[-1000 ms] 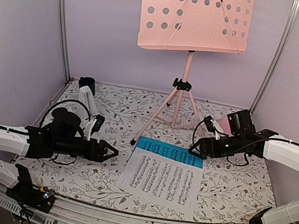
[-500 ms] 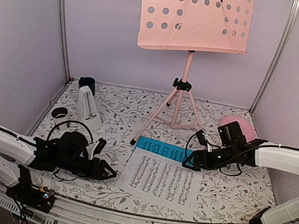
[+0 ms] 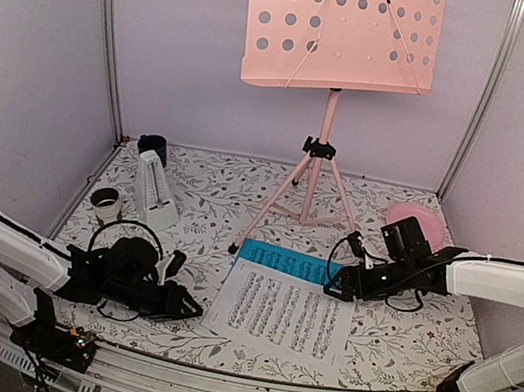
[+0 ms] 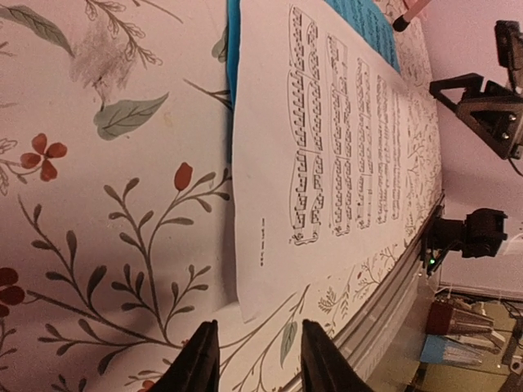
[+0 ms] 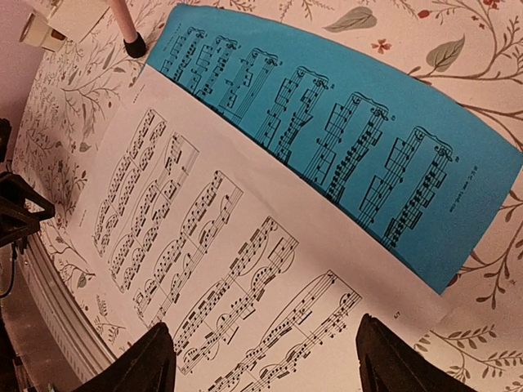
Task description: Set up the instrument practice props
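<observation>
Hovering to pick up the white sheet (image 3: 282,313): my left gripper (image 4: 255,367) narrowly open, right gripper (image 5: 265,366) wide, both empty. Next I must pinch its flat edge.

Soft, even pinkish light, faint shadows; wrist views warp at edges, though the white sheet (image 5: 245,261) reads sharp.

My left arm (image 3: 18,255) lies low and stretched out, its forearm running toward 3 o'clock in the top view, and my left gripper (image 3: 190,307) at its tip points the same way, jaws parted by a modest gap. My right arm (image 3: 500,284) folds up from its base and sends its forearm toward 9 o'clock, dipping slightly to 8, where my right gripper (image 3: 332,288) tilts downward, jaws spread wide
</observation>
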Tool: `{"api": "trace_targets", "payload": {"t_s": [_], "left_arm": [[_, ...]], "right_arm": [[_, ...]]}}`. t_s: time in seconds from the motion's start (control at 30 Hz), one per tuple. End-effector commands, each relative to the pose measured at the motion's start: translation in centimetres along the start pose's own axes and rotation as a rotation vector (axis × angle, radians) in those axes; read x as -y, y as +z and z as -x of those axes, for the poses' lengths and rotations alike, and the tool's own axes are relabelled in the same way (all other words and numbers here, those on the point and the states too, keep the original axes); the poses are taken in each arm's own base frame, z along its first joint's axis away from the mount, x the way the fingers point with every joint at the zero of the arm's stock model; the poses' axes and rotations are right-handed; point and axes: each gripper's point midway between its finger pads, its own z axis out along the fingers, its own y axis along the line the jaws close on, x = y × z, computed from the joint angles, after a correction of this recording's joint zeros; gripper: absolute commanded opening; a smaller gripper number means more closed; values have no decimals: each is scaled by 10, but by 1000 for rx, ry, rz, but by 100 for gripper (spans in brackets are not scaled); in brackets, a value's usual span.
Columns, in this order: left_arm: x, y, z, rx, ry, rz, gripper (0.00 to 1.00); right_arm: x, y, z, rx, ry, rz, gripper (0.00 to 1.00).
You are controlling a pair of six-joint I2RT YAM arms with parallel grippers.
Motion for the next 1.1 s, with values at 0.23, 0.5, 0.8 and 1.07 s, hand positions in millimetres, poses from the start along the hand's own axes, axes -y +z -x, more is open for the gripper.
{"api": "trace_targets", "payload": {"t_s": [0.23, 0.5, 0.8, 1.07], "left_arm": [[1, 8, -13, -35, -16, -18, 33], [9, 25, -14, -57, -13, -41, 29], [12, 40, -13, -60, -22, -48, 24], [14, 50, -7, -49, 33, -30, 7]], "right_arm": [[12, 1, 19, 60, 12, -54, 68], [15, 19, 3, 6, 22, -18, 59], [14, 31, -15, -34, 40, 24, 55], [4, 31, -19, -43, 39, 70, 54]]}}
